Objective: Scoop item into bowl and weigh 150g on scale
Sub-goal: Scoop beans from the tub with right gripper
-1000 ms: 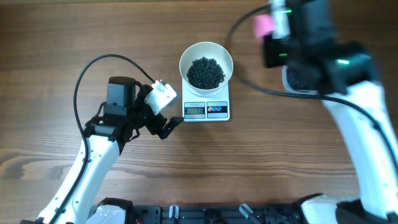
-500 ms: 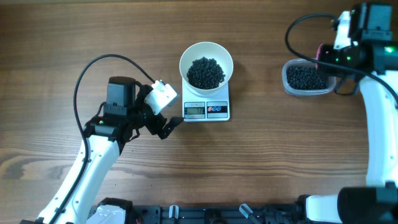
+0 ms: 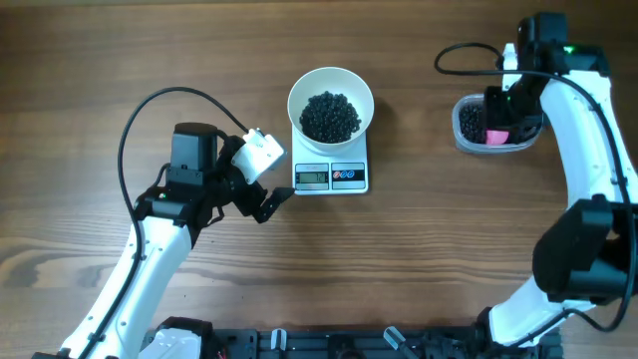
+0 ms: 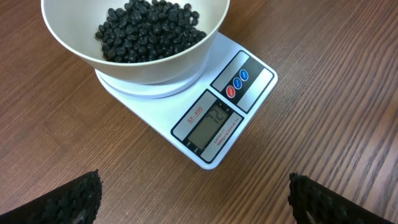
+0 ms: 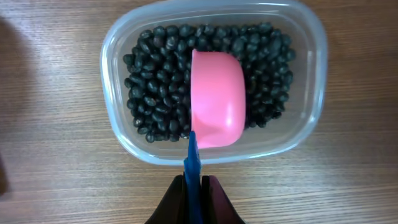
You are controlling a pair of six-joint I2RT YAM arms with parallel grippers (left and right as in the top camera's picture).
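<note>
A brown wooden table point(image 3: 100, 60) fills the overhead view, with wide bare wood to the far left and along the front edge. The left gripper point(image 3: 271, 179) hangs just left of the scale, not touching it, with its jaws spread wide and nothing between them. The right gripper point(image 5: 194, 186) is at the table's far right, its jaws pinched tight on the thin blue handle point(image 5: 192, 152) of a pink scoop point(image 5: 216, 99). A white scale point(image 3: 332, 177) sits at centre with a white bowl point(image 3: 299, 90) on top. Open wood separates it from a clear tub point(image 5: 112, 93) to the right. The scoop rests in the tub. Black beans point(image 3: 330, 116) are heaped in the bowl, and more fill the tub.
</note>
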